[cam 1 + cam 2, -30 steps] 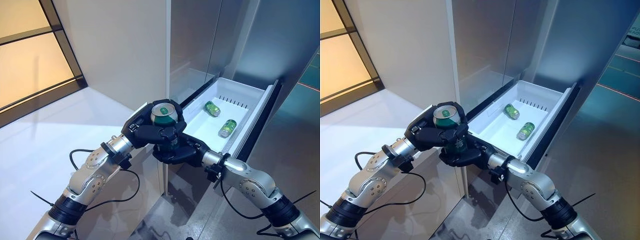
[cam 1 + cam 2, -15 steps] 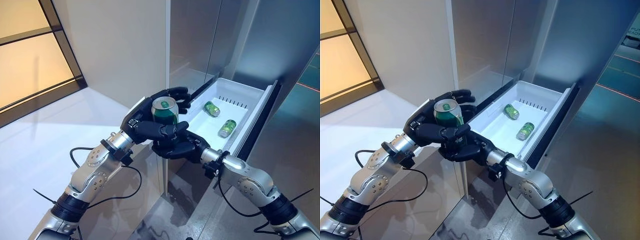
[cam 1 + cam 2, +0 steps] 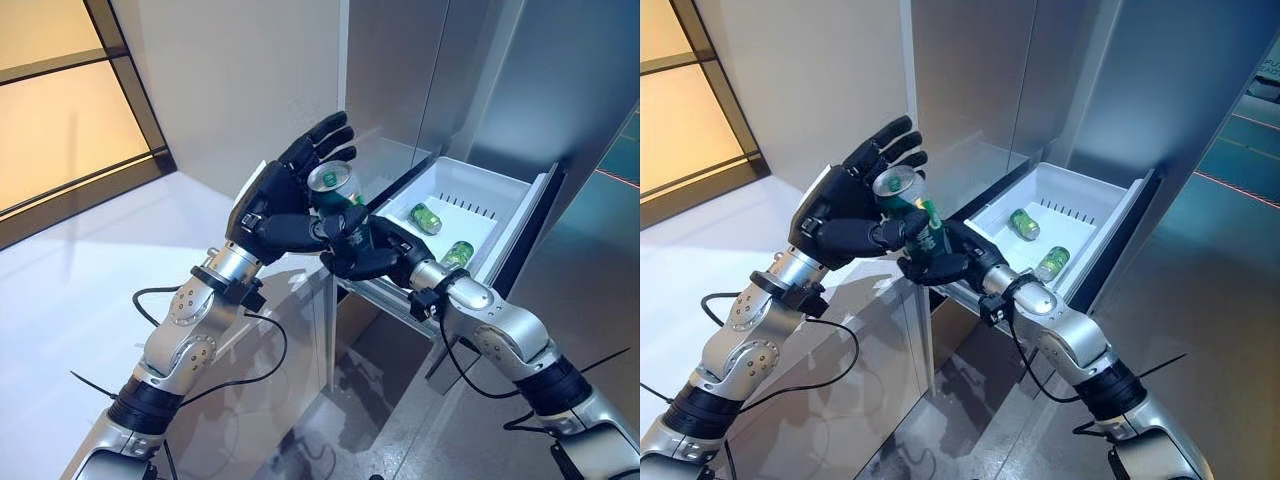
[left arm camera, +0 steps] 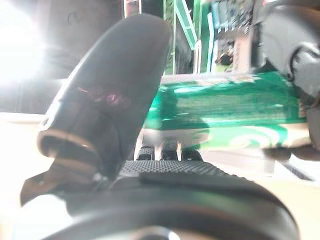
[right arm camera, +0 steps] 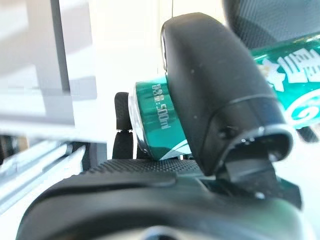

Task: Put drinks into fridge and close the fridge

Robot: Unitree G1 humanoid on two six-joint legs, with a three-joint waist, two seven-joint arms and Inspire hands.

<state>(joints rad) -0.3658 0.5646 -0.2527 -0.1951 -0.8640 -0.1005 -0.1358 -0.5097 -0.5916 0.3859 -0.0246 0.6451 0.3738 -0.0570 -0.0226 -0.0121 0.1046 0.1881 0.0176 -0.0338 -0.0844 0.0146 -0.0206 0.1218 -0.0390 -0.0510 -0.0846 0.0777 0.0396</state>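
A green can (image 3: pixel 335 186) is held upright in the air, just left of the open white fridge drawer (image 3: pixel 521 214). My right hand (image 3: pixel 377 257) is shut round the can's lower half; its thumb lies across the can (image 5: pixel 151 125) in the right wrist view. My left hand (image 3: pixel 274 201) is open behind the can, fingers straight and spread, thumb beside my right hand. The can (image 4: pixel 225 107) lies across that palm in the left wrist view. Green cans (image 3: pixel 425 217) lie on their sides in the drawer.
The fridge's steel front (image 3: pixel 400 80) rises behind the drawer. A white counter (image 3: pixel 90 270) stretches to the left under my left arm, with a dark-framed window (image 3: pixel 60 120) behind it. Grey floor (image 3: pixel 560 310) lies to the right of the drawer.
My left hand's fingers have opened off the can and spread. The can, held in my right hand, has risen and moved a little toward the drawer.
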